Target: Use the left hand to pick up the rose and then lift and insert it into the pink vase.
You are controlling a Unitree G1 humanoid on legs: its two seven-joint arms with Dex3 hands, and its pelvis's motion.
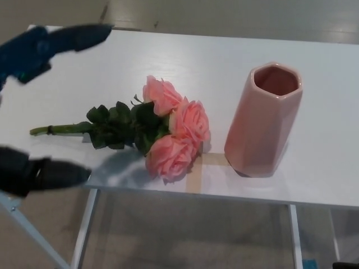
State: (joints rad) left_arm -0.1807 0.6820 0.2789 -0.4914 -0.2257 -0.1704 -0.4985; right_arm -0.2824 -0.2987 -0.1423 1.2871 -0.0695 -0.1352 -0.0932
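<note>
Now left hand [33, 106] fingers spread, empty, above rose [162, 134] stem; vase [263, 120] upright.

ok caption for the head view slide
Open left hand nears the rose lying beside the upright pink vase.

The scene was brightly, evenly lit, with glare washing the white table [185, 61] at upper centre. Soft shadows fell at lower left. The left hand [39, 106] at the left edge was smeared, probably motion blur
</note>
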